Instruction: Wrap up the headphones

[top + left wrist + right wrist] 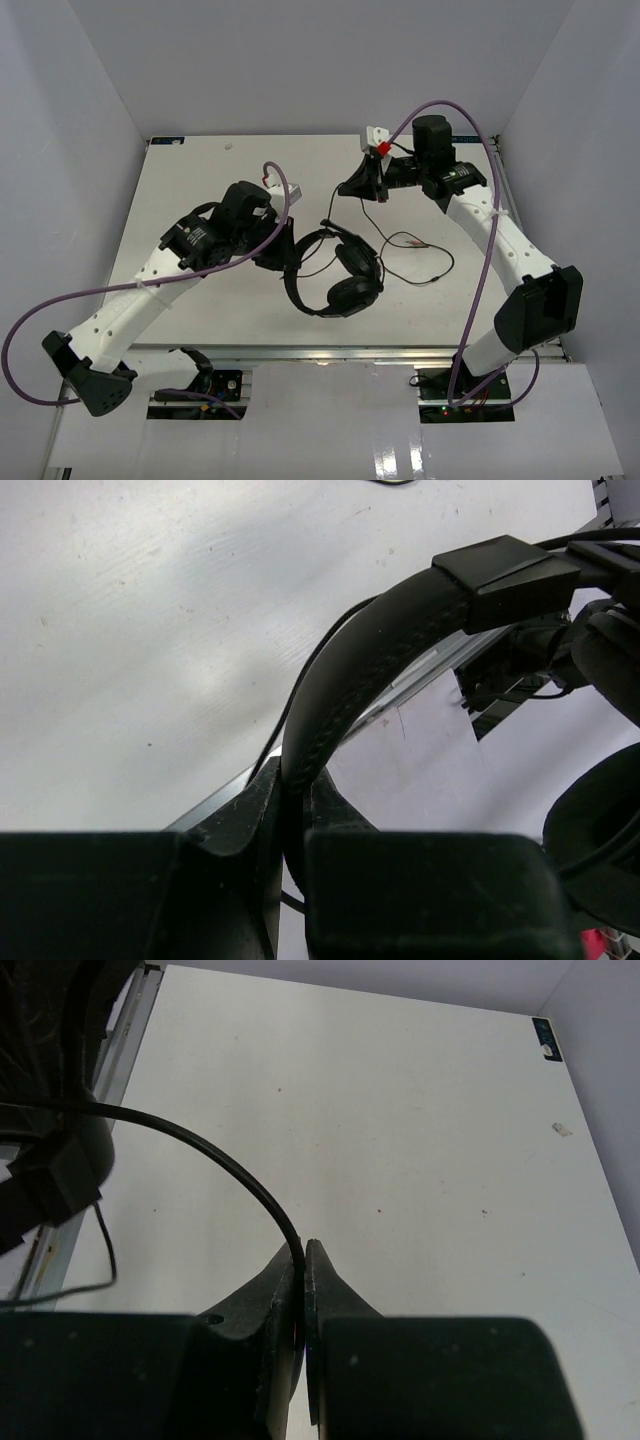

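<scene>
Both jaws clamp the headphones point(345, 285), left on headband point(370, 670), right on cord point(230, 1170), above white walled table point(200, 190).

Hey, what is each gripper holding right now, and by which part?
Both hold the headphones. The left gripper is shut on the headband; the right gripper pinches the thin black cord.

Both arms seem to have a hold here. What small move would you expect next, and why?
Probably the right gripper should carry its pinched cord toward the headphones and begin a turn around them. The left gripper is shut on the headband, steadying them, while much of the cord lies loose on the table, unwrapped.
</scene>
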